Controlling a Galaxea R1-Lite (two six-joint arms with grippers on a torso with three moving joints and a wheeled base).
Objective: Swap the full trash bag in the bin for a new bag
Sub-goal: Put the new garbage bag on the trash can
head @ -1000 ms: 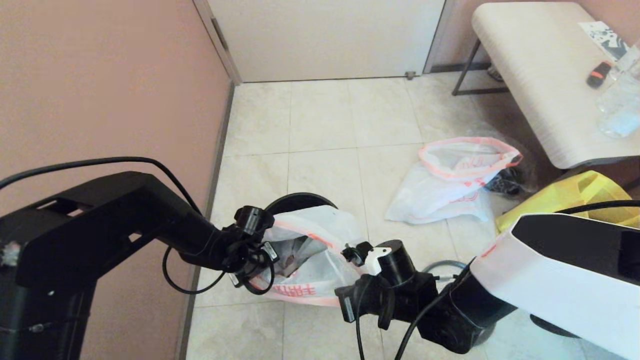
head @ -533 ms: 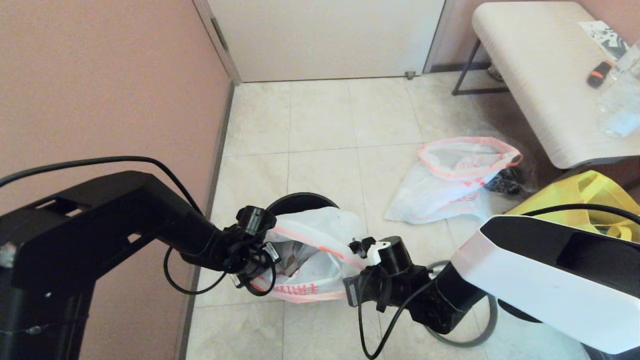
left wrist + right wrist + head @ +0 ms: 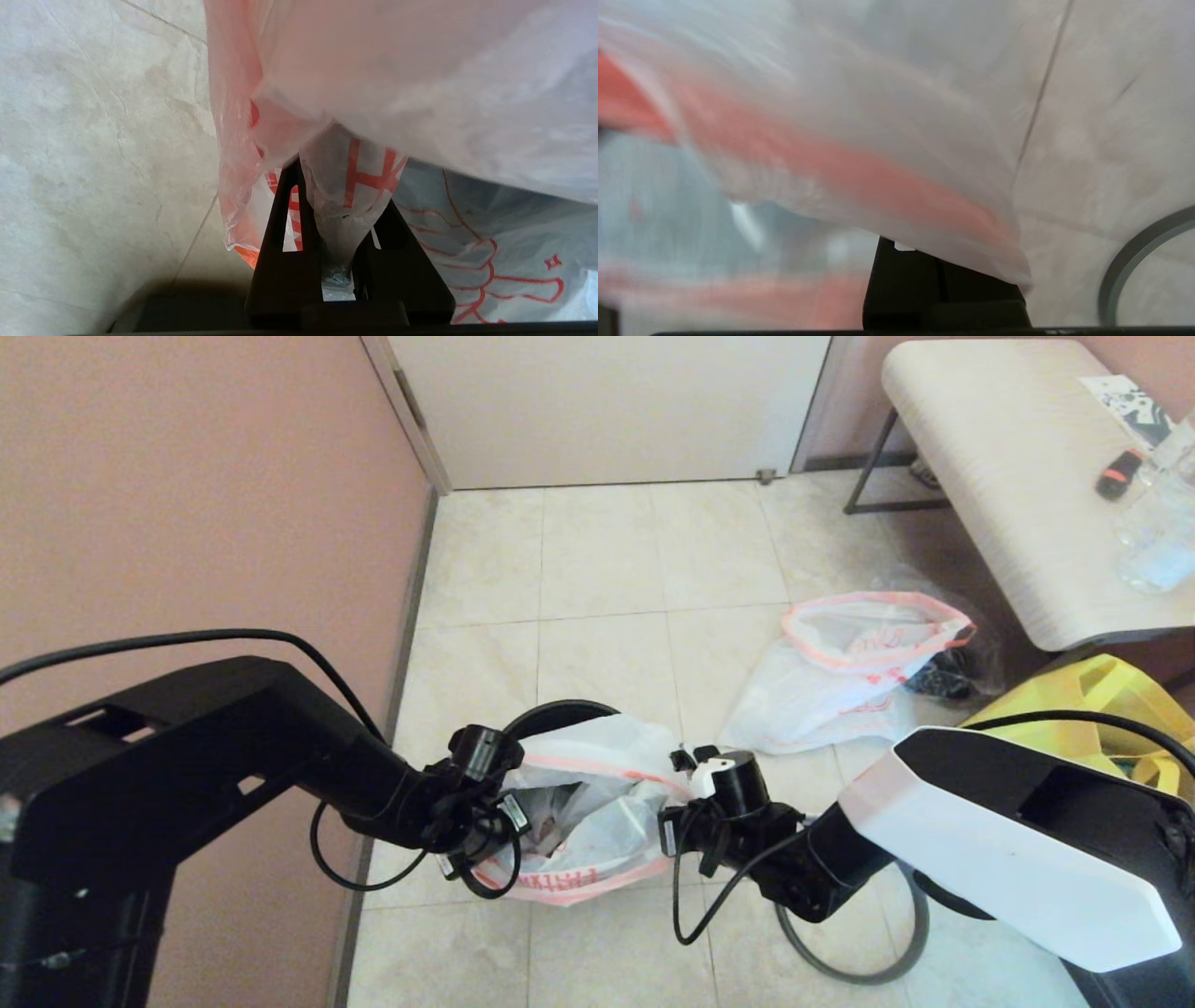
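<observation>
A white trash bag (image 3: 597, 803) with an orange-red band hangs stretched open between my two grippers, right over the bin (image 3: 553, 713). Only the far arc of the bin's dark rim shows behind the bag. My left gripper (image 3: 509, 812) is shut on the bag's left edge, and the left wrist view shows the film (image 3: 345, 186) bunched between the black fingers (image 3: 280, 252). My right gripper (image 3: 687, 761) is shut on the bag's right edge, with the bag (image 3: 878, 154) draped over its fingertips. The bin's thin grey hoop (image 3: 845, 971) lies loose on the floor under my right arm, and the hoop (image 3: 1125, 261) also shows in the right wrist view.
A second white and orange bag (image 3: 840, 672) lies on the tiles to the right, with dark stuff beside it. A yellow tote (image 3: 1092, 695) stands behind my right arm. A pale bench (image 3: 1008, 476) is at the back right. The pink wall (image 3: 187, 523) runs close on the left.
My right gripper has moved away from me and a little right with the bag's edge, stretching the mouth wider. The left gripper shifted slightly. More of the hoop on the floor has come into view.
</observation>
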